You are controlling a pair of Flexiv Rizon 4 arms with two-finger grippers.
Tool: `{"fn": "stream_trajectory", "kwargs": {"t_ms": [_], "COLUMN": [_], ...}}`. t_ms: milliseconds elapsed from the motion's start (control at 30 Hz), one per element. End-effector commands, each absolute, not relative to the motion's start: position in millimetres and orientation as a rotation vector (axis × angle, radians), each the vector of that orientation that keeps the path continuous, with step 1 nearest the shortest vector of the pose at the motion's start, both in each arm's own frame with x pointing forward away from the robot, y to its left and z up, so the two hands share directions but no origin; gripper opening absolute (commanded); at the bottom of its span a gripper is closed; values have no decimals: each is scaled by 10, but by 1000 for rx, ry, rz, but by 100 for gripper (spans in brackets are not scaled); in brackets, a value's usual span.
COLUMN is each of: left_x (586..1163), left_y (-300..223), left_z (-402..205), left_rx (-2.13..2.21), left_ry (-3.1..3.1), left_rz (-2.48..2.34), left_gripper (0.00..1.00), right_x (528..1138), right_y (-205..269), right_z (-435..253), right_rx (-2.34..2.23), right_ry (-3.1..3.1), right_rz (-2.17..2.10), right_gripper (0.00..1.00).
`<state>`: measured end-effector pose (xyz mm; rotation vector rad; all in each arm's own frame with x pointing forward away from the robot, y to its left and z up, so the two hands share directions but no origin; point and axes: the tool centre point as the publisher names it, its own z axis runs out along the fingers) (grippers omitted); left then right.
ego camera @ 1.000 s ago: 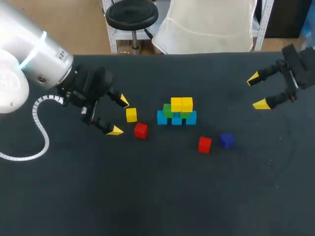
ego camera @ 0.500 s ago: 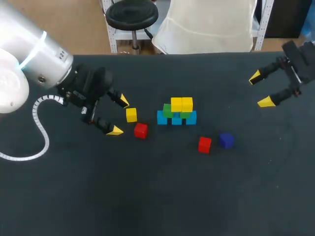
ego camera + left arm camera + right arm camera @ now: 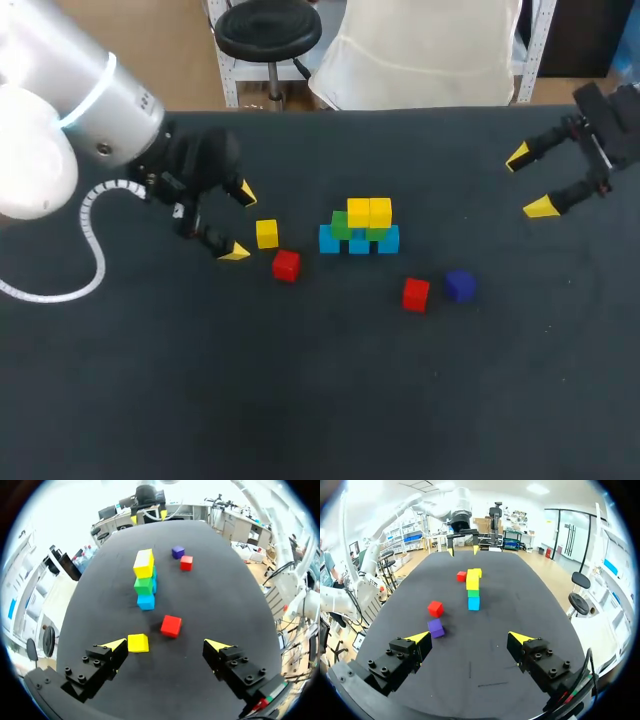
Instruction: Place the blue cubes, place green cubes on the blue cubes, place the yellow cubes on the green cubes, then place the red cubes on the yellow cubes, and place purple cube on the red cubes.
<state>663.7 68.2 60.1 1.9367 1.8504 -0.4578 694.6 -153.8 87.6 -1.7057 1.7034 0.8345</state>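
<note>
Mid-table stands a stack: a row of blue cubes [image 3: 360, 243], green cubes [image 3: 342, 226] on them, and two yellow cubes [image 3: 369, 212] on top. A loose yellow cube [image 3: 266, 233] and a red cube [image 3: 286, 265] lie left of it. Another red cube [image 3: 416, 294] and the purple cube [image 3: 460, 285] lie to its front right. My left gripper [image 3: 241, 222] is open just left of the loose yellow cube [image 3: 138, 643], which lies by one fingertip, with the red cube [image 3: 171, 625] ahead. My right gripper [image 3: 529, 183] hangs open and empty at the far right, the purple cube [image 3: 436, 628] ahead of it.
The dark table [image 3: 300, 380] has wide bare room along its front and left. In the right wrist view the stack [image 3: 473, 587] stands in line with my left gripper [image 3: 462, 550] at the table's far end.
My left gripper has shifted toward the table's far side, staying open beside the loose yellow cube. My right gripper drifted slightly right a second ago and has held still since.
</note>
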Motion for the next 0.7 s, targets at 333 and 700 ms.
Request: {"fn": "stream_trajectory", "kwargs": {"t_ms": [333,700], "left_x": [6956,6956], "left_y": [576,576], "left_z": [413,413], "left_rx": [1937,1937], "left_ry": [1976,1976], "left_rz": [-378,-378], "left_gripper": [100,100], "right_x": [6951,6951], "right_y": [-1540,-1540], "right_z": [869,869], "right_rx": [-1705,-1705], "right_ry": [1701,1701], "right_rz": [836,836], "right_gripper": [100,100]}}
